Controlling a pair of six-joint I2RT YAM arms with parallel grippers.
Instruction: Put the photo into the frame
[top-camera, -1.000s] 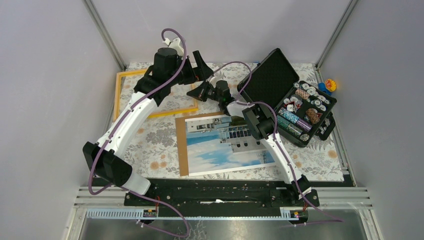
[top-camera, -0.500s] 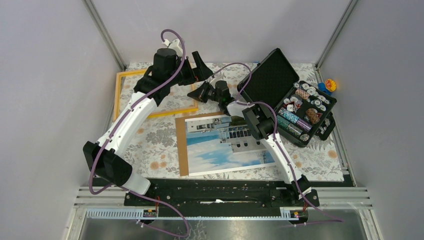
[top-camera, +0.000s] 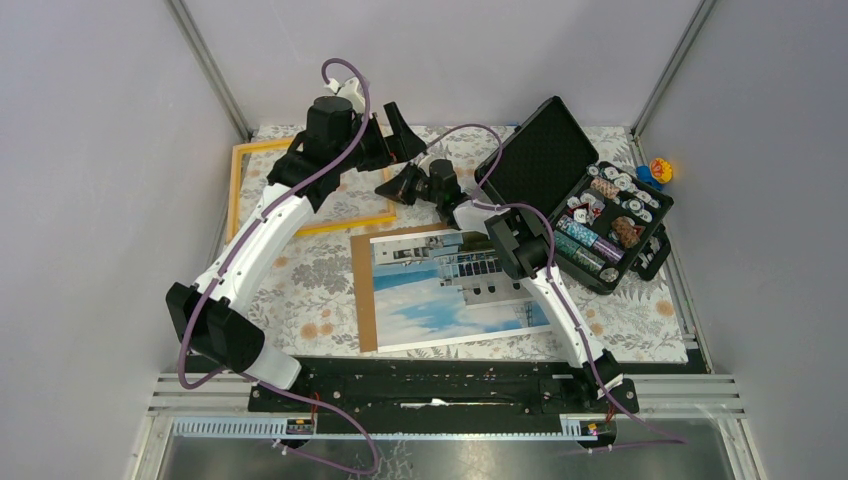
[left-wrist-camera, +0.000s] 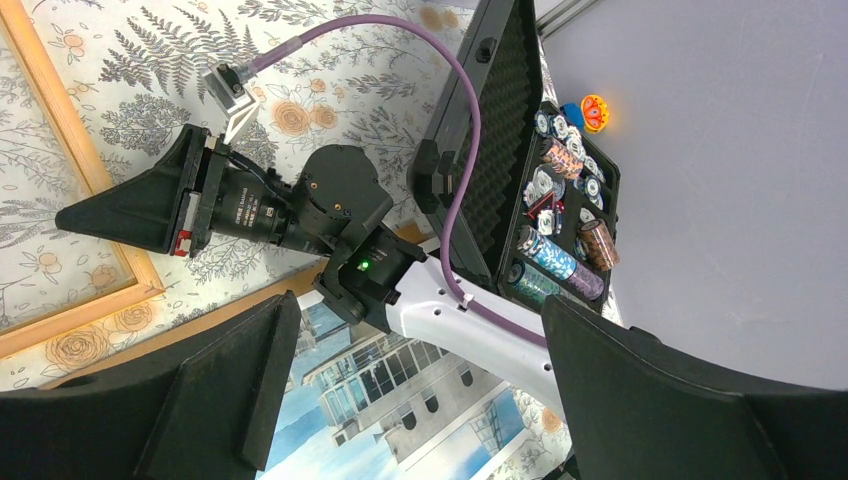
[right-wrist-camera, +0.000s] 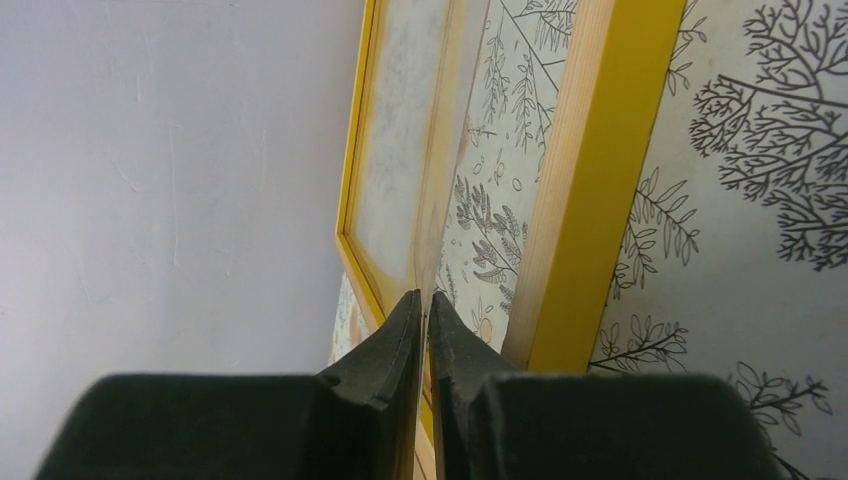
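We are hovering the right gripper (right-wrist-camera: 422, 300), nearly shut on the edge of a thin clear sheet, at the frame's (top-camera: 236, 195) right corner. The photo (top-camera: 455, 290) is lying near-right of the frame, long side crosswise, nearer this arm. The left gripper (top-camera: 392, 140) is gaping wide.

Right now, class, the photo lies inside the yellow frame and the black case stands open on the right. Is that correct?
No. The photo is not inside the frame; it lies on the brown backing board, apart from the frame, as the top external view shows. The black case does stand open on the right.
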